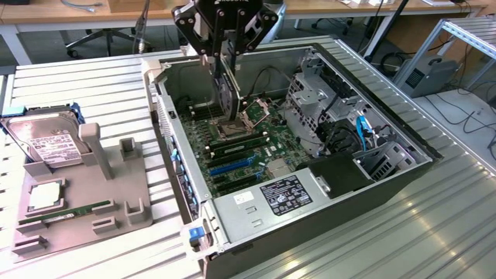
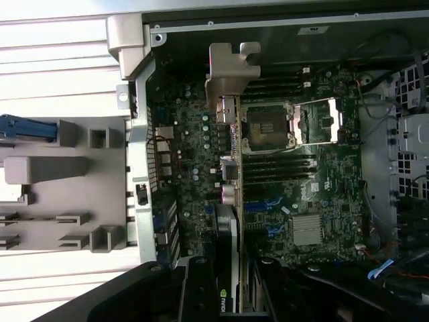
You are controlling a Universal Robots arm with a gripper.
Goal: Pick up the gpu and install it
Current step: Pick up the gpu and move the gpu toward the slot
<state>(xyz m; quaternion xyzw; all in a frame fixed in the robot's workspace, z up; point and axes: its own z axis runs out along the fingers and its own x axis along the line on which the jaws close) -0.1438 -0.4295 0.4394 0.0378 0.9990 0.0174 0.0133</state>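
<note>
- Clamped on the gpu (image 1: 223, 90): gripper (image 1: 219, 57) pinching the card's upper edge, one jaw against each face.
- Held on edge rather than flat, dark cooler face turned toward the exterior view's left, lower long edge aimed down at the board. Probably done so the connector edge can meet a slot squarely.
- From the wrist, seen nearly edge-on as a thin strip, with the silver end bracket (image 2: 231, 74) at the far end, close to a wall of the case (image 1: 326, 232).
- Not seated, by the look of it: hanging inside the open case, above the motherboard (image 1: 252, 148), lower end just beside the open CPU socket (image 1: 232, 129).
- Appears to lie across the blue slots (image 1: 230, 168) rather than along them, and apart from them.
- Reaching in from above, wrist pointed straight down over the rear half of the case, which keeps the card vertical.
- Further out, toward the exterior view's left on the slatted table (image 1: 434, 232): grey holder (image 1: 101, 174) carrying the hard drive (image 1: 46, 148) and the memory stick (image 1: 66, 213), both well apart from the gripper.
</note>
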